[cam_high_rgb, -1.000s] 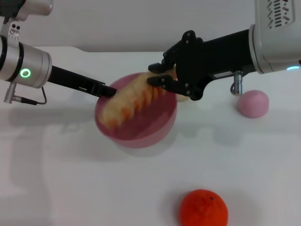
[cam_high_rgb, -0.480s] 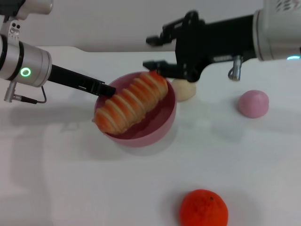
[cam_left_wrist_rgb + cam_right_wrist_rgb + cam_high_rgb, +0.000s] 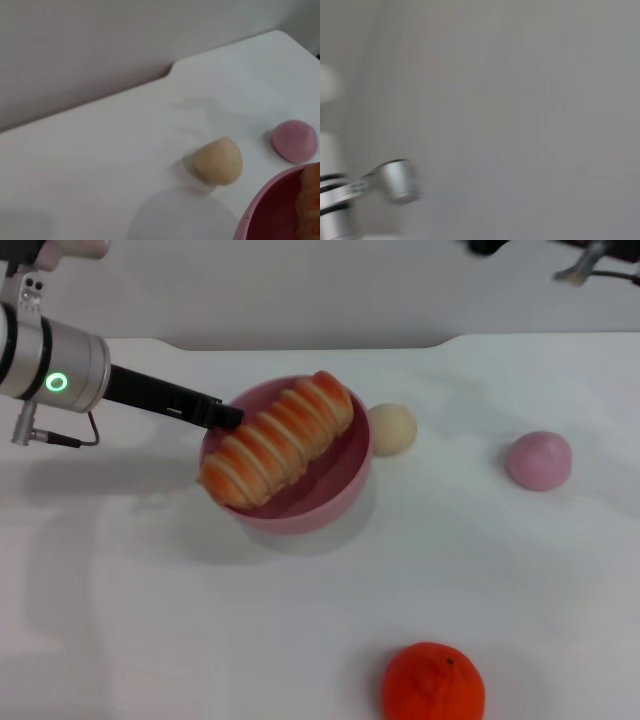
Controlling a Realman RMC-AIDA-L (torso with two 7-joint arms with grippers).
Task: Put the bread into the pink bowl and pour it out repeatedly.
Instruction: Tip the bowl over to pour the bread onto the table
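Note:
The bread (image 3: 277, 440), striped orange-brown and cream, lies slantwise across the pink bowl (image 3: 335, 498), its ends resting over the rim. My left gripper (image 3: 222, 417) reaches in from the left and is shut on the bowl's left rim, just beside the bread's lower end. In the left wrist view only a piece of the pink bowl's rim (image 3: 267, 202) and a sliver of bread (image 3: 311, 200) show at the corner. My right arm is raised away; only a metal connector (image 3: 590, 262) shows at the top edge, and its gripper is out of view.
A small beige ball (image 3: 392, 428) sits right next to the bowl's far right side. A matte pink ball (image 3: 538, 460) lies farther right. A round orange fruit (image 3: 433, 682) is near the front edge. The table's back edge meets a grey wall.
My right gripper let go of the bread and rose up out of view. The bread settled across the bowl. The left gripper kept its hold on the rim.

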